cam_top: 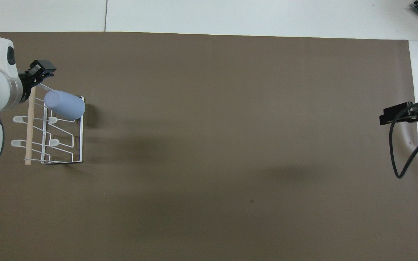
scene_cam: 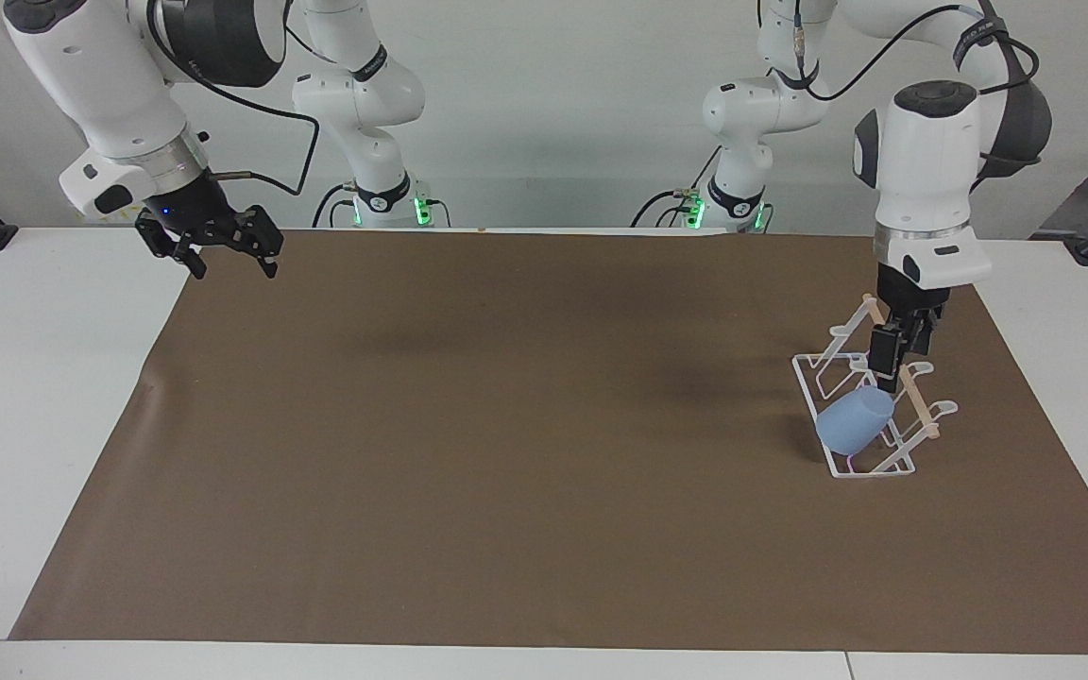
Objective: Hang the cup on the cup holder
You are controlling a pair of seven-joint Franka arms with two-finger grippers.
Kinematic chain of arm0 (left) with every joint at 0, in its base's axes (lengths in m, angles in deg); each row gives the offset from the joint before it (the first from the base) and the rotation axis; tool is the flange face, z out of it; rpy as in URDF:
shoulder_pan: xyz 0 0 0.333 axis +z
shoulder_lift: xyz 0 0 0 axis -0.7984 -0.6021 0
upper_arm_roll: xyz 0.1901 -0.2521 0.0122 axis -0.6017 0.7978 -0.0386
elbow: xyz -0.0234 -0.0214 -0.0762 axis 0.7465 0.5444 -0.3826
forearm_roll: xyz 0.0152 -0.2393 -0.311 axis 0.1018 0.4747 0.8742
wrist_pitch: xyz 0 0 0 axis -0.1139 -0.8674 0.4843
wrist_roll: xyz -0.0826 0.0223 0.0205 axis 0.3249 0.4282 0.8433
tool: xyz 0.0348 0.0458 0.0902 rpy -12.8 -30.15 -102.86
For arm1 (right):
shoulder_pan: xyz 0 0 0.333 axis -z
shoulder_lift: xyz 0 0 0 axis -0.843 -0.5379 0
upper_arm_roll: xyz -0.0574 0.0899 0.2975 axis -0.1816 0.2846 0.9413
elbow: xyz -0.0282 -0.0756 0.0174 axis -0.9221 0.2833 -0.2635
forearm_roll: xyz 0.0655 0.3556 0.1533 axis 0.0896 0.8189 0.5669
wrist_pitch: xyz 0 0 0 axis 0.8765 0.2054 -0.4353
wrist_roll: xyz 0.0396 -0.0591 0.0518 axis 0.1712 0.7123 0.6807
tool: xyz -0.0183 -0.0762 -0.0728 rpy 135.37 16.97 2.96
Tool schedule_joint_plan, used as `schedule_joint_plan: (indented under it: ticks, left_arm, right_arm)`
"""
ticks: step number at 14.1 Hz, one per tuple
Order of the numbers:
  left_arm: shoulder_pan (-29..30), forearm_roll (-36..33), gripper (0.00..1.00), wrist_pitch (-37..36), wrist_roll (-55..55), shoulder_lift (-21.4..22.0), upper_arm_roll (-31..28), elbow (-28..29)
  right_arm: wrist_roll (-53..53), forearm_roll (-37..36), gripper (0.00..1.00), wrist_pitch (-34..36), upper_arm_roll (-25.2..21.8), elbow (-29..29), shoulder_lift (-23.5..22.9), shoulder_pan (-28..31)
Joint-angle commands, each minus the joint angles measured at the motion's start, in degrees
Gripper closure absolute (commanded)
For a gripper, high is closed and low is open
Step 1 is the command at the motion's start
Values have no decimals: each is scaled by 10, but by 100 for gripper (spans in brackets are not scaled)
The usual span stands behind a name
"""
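Observation:
The light blue cup (scene_cam: 854,423) hangs tilted, mouth down the slope, on a prong of the white wire cup holder (scene_cam: 870,467) at the left arm's end of the table; it also shows in the overhead view (cam_top: 65,105), at the rack's (cam_top: 81,145) end farthest from the robots. My left gripper (scene_cam: 887,376) is open and empty, raised just above the rack's wooden rod (cam_top: 30,127), clear of the cup. My right gripper (scene_cam: 230,260) is open and empty, and waits in the air over the right arm's end of the table.
A brown mat (scene_cam: 506,425) covers most of the white table (scene_cam: 34,378). The rack's other prongs (cam_top: 53,142) carry nothing. A black cable (cam_top: 399,159) hangs from the right arm.

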Motion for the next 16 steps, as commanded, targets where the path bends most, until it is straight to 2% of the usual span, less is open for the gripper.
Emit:
schedule_joint_plan:
  ticks: [1, 5, 9, 12, 16]
  left_arm:
    - [-2, 59, 0, -76, 114, 29, -3, 0]
    - [5, 123, 0, -194, 312, 44, -15, -31]
    - [12, 134, 0, -269, 396, 44, -15, -58]
    - [12, 130, 0, -356, 460, 31, -12, -116]
    - [32, 130, 0, -360, 473, 25, -12, -119]
  right_arm:
    - [7, -9, 0, -6, 1, -14, 12, 2]
    - [7, -9, 0, -5, 1, -14, 12, 2]
    - [7, -9, 0, -4, 1, -14, 12, 2]
    - [8, -9, 0, -4, 1, -14, 12, 2]
    - [7, -9, 0, -4, 1, -14, 12, 2]
